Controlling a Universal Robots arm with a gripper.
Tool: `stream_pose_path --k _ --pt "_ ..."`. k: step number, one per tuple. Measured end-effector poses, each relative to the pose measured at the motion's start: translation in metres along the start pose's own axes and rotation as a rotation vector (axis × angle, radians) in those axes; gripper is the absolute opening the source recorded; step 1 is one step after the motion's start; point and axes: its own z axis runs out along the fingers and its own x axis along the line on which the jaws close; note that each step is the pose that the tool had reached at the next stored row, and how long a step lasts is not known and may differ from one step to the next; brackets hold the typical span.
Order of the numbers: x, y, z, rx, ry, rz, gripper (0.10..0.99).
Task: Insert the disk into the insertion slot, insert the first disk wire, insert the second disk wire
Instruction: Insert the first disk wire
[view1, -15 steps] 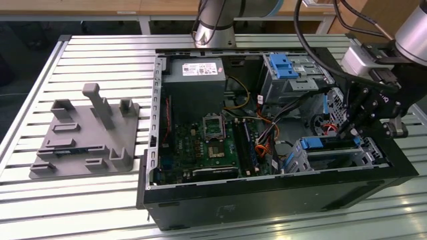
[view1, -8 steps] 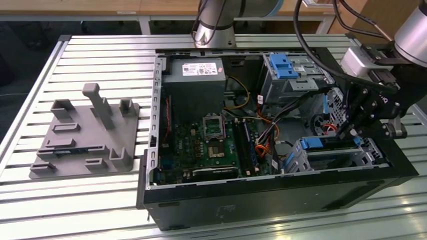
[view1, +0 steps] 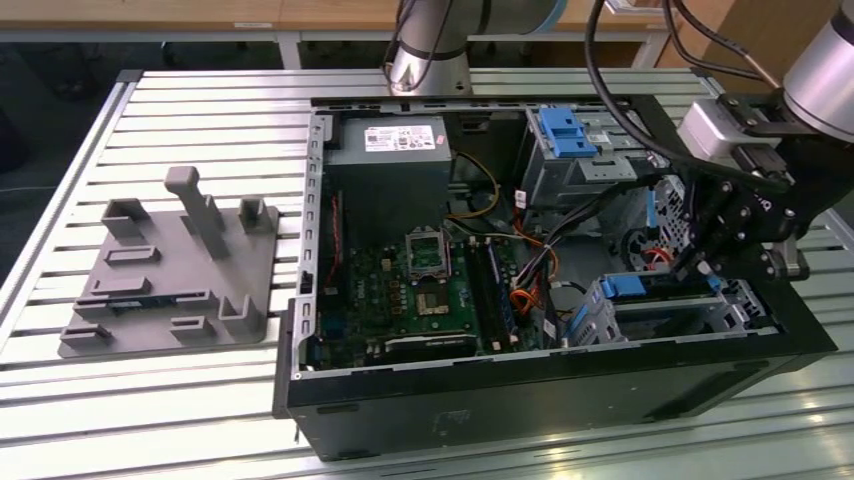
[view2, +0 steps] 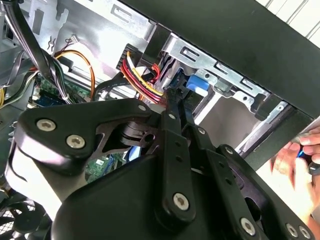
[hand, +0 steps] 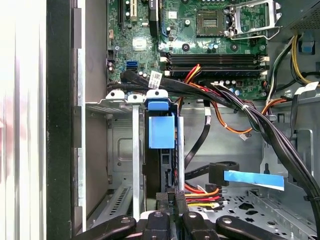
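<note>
A slatted silver counter (view1: 200, 100) is filling most of the exterior view, its ribs running across. Bright light is glaring off the slats toward the near edge. Behind the counter, a pale wooden desk (view1: 267, 12) is standing on white legs (view1: 287, 45), and a dark floor (view1: 40, 60) is showing beneath it.

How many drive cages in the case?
2: a tall cage topped by a blue bracket; a low cage nearer the camera, at the exterior view's right. The arm may hide more.
</note>
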Motion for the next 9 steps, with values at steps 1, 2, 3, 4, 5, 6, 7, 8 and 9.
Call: stream_pose_path --k 1,2,3,4,5,6,7,8,9 --pt "0.0000 0.0000 0.0005 0.000 0.0005 0.000 0.169" --pt "0.0001 0.0000 0.0009 0.000 0.0005 0.000 0.169" --pt "0.0000 0.0000 0.0017 0.000 -0.0013 0.000 0.176" --pt "0.0000 0.0000 0.0018 0.000 -0.0010 0.000 0.235" --pt "0.0000 0.0000 0.0018 0.000 -0.0011 0.000 0.235" --pt "0.0000 0.0000 0.0017 0.000 -0.0009 0.000 0.298" --pt "0.0000 0.0001 0.0012 0.000 -0.0003 0.000 0.298" --pt "0.0000 0.0002 0.0001 0.000 -0.0004 0.000 0.357" --pt "-0.0001 0.0003 -0.0022 0.000 -0.0004 0.000 0.357"
